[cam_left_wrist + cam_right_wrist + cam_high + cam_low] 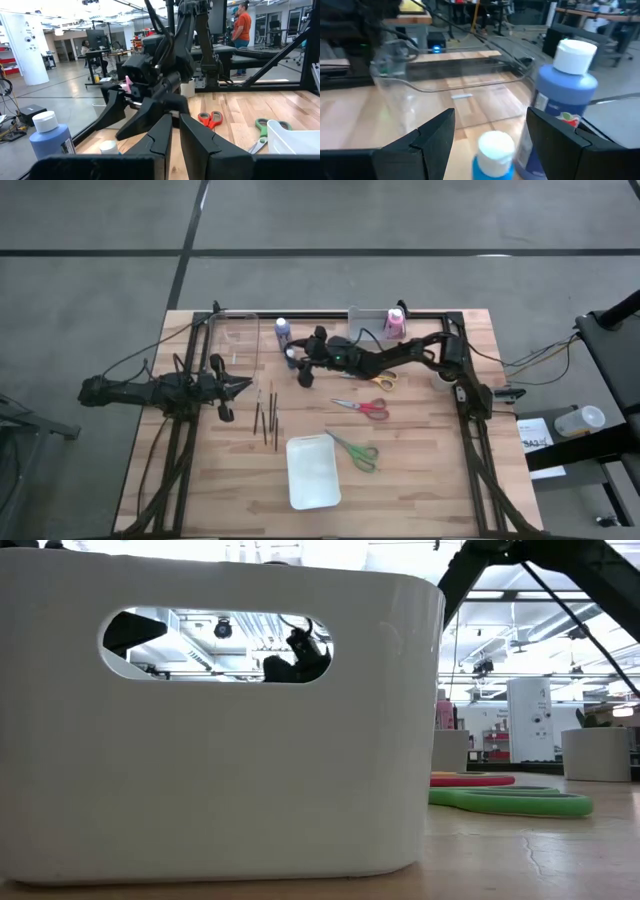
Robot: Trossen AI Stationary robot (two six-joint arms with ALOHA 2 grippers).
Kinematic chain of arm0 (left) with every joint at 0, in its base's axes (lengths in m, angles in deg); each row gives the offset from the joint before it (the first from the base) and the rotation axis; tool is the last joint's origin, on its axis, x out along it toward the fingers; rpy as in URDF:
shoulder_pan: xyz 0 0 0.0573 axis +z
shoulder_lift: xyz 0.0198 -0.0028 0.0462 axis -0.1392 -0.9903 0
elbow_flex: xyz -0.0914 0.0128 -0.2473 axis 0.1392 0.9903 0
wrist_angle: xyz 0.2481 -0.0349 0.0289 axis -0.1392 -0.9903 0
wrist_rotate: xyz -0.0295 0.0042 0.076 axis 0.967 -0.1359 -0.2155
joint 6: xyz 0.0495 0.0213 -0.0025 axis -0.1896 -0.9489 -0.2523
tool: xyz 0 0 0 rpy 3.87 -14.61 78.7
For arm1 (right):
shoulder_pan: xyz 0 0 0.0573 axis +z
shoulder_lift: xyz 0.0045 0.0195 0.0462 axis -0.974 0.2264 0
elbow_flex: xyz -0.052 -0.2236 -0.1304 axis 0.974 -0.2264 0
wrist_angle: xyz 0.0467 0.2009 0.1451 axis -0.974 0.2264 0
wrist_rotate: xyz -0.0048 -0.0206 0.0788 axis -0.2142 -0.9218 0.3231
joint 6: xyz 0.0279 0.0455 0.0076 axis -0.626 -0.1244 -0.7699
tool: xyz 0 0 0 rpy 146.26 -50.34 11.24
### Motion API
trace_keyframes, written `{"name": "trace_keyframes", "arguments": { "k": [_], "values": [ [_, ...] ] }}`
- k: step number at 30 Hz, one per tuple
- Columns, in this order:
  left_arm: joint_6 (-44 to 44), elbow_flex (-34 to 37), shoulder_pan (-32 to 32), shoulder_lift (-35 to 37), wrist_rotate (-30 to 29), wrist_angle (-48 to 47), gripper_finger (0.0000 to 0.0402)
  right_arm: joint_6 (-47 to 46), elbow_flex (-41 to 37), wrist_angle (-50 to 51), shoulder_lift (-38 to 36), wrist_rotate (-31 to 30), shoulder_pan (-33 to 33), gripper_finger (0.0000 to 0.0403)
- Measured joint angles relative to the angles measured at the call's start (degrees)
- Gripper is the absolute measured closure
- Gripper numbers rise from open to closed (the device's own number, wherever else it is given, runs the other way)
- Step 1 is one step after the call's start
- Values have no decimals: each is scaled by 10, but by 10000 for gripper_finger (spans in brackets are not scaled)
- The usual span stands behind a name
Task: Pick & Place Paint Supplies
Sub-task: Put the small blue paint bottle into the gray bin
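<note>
My right gripper (303, 370) (491, 117) reaches across the table's far middle and is open. A short teal bottle with a white cap (495, 150) stands between its fingertips, untouched as far as I can see. A tall blue bottle (565, 95) (282, 330) stands just beside it. A pink bottle (396, 323) stands at the far edge. On the table lie thin brushes (265, 415) and orange (378, 380), red (362, 407) and green scissors (355, 450). My left gripper (240, 385) (175, 140) waits at the left, shut and empty.
A white bin (312, 470) (220, 720) stands at the near middle. A clear container (237, 340) (420, 75) stands at the far left, and a grey bin by the pink bottle. People (243, 25) are in the room beyond the table.
</note>
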Motion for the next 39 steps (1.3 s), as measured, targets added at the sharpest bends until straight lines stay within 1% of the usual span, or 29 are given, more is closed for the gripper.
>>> {"name": "trace_keyframes", "arguments": {
  "k": [7, 13, 18, 24, 39],
  "values": [
    [0, 0, 0, 0, 0, 0, 354, 1, 1, 11, -2, -8, 0, 158],
    [0, 0, 0, 0, 0, 0, 354, -4, 19, 73, -2, -8, 0, 158],
    [0, 0, 0, 0, 0, 0, 354, -3, 39, 84, 7, -8, 0, 158],
    [0, 0, 0, 0, 0, 0, 354, -4, 63, 129, 20, -9, -3, 158],
    [0, 0, 0, 0, 0, 0, 354, -14, 72, 131, 32, -9, -6, 158]
  ]
}}
